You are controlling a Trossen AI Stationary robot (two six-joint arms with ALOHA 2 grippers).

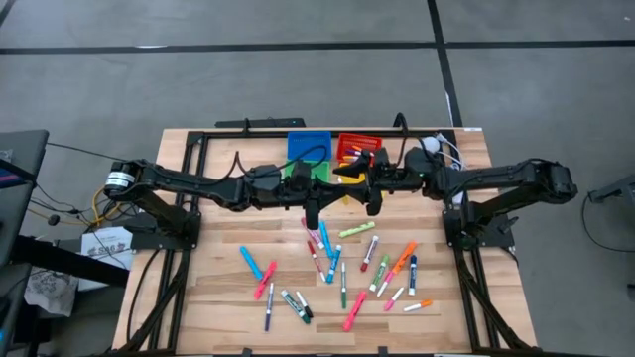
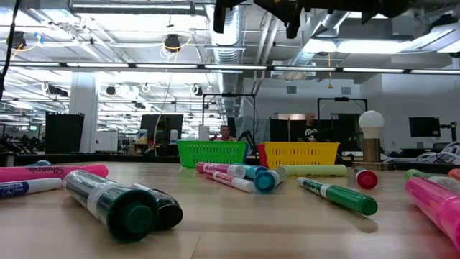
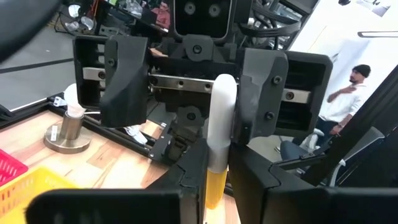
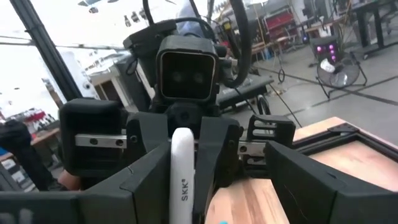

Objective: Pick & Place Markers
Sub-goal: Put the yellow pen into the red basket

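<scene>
High over the coloured bins at the table's middle, my two grippers face each other. My left gripper [image 3: 214,163] [image 1: 340,177] is shut on a marker [image 3: 221,118] [image 4: 182,171] with a white barrel and a yellow end. My right gripper [image 4: 217,183] [image 3: 194,81] [image 1: 361,177] is open. Its fingers [image 3: 124,74] stand on either side of the marker, and I cannot tell whether one touches it. Many more markers [image 1: 337,266] [image 2: 115,201] lie flat and scattered on the wooden tabletop in front of the bins. My left gripper pinches the marker's yellow end [image 3: 214,183] between its two fingers, which point level toward the table's right. The white barrel [image 3: 222,99] sticks up above the fingertips. The marker is lifted well clear of the table and the bins.
Blue [image 1: 309,146], red [image 1: 359,147], green [image 2: 212,152] and yellow [image 2: 302,153] bins stand at the table's far middle, under the arms. A small lamp-like stand [image 3: 67,127] is at the far right. People show in the room beyond.
</scene>
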